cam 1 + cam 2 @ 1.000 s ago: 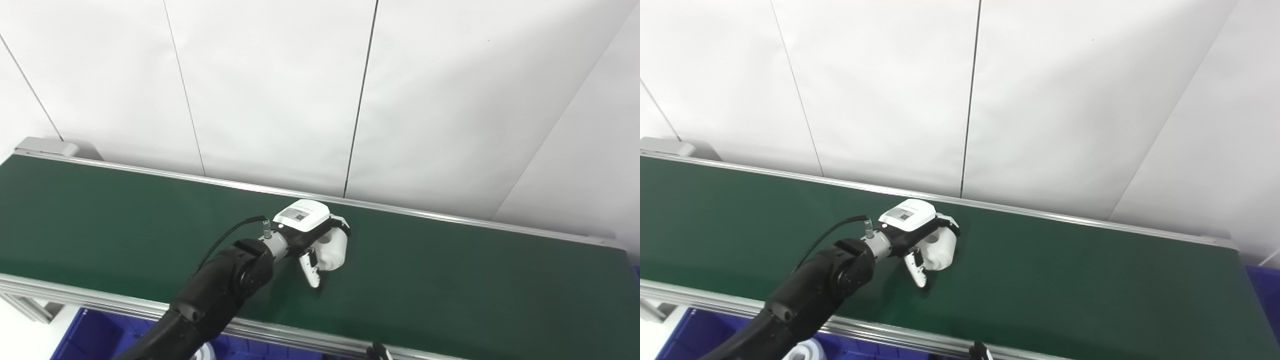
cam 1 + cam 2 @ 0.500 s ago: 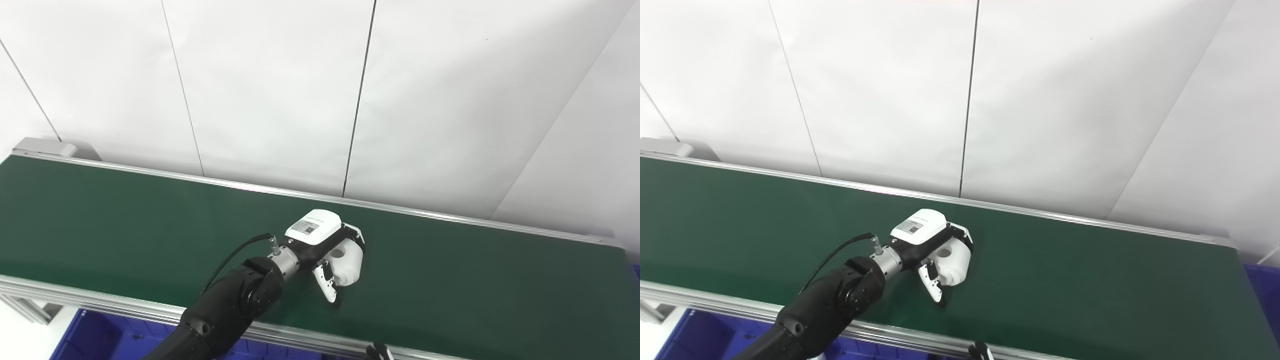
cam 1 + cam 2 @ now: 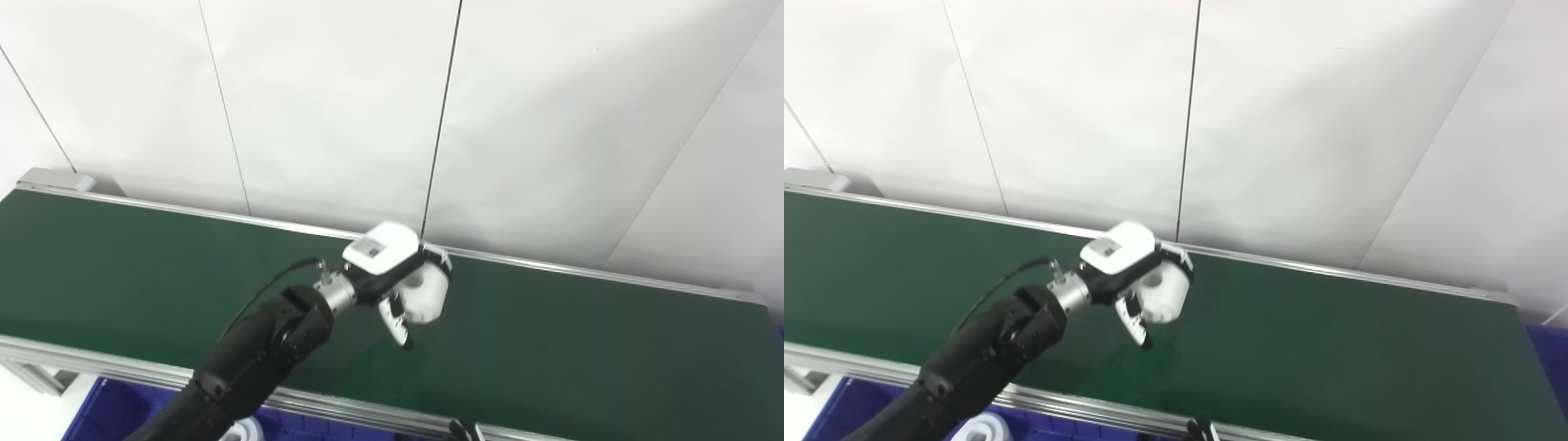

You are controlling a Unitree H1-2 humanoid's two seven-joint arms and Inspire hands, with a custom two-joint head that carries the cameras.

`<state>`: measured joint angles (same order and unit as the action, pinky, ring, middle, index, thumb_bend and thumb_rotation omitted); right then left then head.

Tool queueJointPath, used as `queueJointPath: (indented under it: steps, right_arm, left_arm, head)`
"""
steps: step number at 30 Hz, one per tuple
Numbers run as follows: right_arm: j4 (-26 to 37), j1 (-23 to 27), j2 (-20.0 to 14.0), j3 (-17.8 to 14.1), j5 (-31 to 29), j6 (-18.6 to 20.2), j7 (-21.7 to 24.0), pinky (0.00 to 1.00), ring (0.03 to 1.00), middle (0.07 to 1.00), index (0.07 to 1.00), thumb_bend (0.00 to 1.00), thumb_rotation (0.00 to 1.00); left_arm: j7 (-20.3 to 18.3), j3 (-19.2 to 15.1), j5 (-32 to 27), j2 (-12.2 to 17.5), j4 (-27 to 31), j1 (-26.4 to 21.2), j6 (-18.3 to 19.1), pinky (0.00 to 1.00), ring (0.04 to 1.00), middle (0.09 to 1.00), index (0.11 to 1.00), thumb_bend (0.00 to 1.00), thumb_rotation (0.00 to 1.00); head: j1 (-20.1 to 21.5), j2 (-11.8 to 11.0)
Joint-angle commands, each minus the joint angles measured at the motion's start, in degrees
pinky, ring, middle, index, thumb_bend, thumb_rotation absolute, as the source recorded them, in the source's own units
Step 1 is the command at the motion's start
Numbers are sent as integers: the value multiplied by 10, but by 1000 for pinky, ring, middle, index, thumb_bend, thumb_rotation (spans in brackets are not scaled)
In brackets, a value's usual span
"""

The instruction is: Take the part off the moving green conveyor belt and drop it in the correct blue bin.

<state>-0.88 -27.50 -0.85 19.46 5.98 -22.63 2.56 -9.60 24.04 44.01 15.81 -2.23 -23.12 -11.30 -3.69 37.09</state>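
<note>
My left hand (image 3: 395, 275) hangs above the middle of the green conveyor belt (image 3: 122, 275), its fingers wrapped around a white cylindrical part (image 3: 424, 296) with a round hole in its top. The hand (image 3: 1133, 275) and the white part (image 3: 1164, 293) are clear of the belt (image 3: 1335, 343), with the thumb pointing down. Of my right hand only a dark tip (image 3: 463, 430) shows at the bottom edge; its state is hidden.
Blue bins (image 3: 116, 410) sit below the belt's near rail (image 3: 367, 416), one holding a white roll-like part (image 3: 980, 429). Another blue bin corner (image 3: 1546, 349) shows at the right end. A white panelled wall stands behind the belt.
The left hand, shut on the white part, first shifted a little on the belt, then rose off it.
</note>
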Motion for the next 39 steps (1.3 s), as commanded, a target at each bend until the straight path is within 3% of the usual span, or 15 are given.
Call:
queueJointPath:
  steps: [1, 11, 12, 15, 19, 22, 24, 30, 35, 36, 39]
  right_arm:
    - [32, -4, 0, 1, -5, 9, 10, 976, 923, 949, 989, 869, 967]
    - [117, -13, -24, -12, -21, 79, 30, 1000, 949, 968, 1000, 846, 1000]
    - [125, -14, -29, -16, -23, 84, 32, 1000, 937, 958, 1000, 848, 1000]
    - [142, -13, -40, -25, -34, 95, 40, 993, 917, 947, 993, 842, 984]
    - [161, -12, -52, -34, -48, 110, 49, 973, 898, 938, 980, 843, 965]
    - [170, -9, -60, -40, -57, 121, 54, 958, 888, 930, 972, 848, 955]
    - [171, -8, -63, -43, -61, 124, 57, 950, 885, 927, 967, 853, 948]
    - [164, -7, -66, -47, -64, 119, 65, 941, 891, 924, 970, 856, 942]
    - [163, -12, -61, -45, -58, 117, 62, 941, 887, 917, 965, 855, 933]
    - [163, -13, -60, -44, -56, 117, 62, 943, 886, 917, 963, 855, 935]
    - [169, -15, -58, -42, -56, 120, 63, 944, 886, 920, 963, 858, 937]
  left_arm:
    - [-16, -21, -17, 13, 67, -3, 15, 247, 335, 454, 512, 520, 0]
    - [-109, -72, -41, 40, 236, 63, 81, 281, 361, 461, 512, 520, 0]
    - [-113, -77, -41, 44, 256, 81, 85, 197, 268, 461, 502, 521, 0]
    - [-129, -89, -44, 53, 303, 132, 95, 142, 204, 470, 489, 523, 0]
    - [-156, -101, -49, 69, 358, 202, 109, 179, 257, 421, 522, 516, 0]
    - [-158, -116, -50, 84, 381, 273, 103, 151, 217, 467, 490, 523, 0]
    - [-160, -123, -54, 90, 387, 301, 100, 231, 329, 455, 509, 520, 0]
    - [-137, -143, -45, 100, 378, 386, 70, 230, 319, 421, 523, 516, 0]
    - [-105, -144, -43, 96, 338, 427, 38, 214, 297, 419, 525, 515, 0]
    - [-100, -143, -38, 93, 329, 435, 34, 273, 368, 451, 514, 518, 0]
    - [-79, -128, -11, 87, 289, 448, 16, 274, 364, 439, 521, 517, 0]
  head:
    - [-18, 24]
    - [-92, 107]
    - [-97, 113]
    - [-113, 128]
    - [-133, 142]
    - [-149, 145]
    - [-154, 143]
    - [-162, 140]
    - [-155, 140]
    - [-155, 140]
    - [-153, 143]
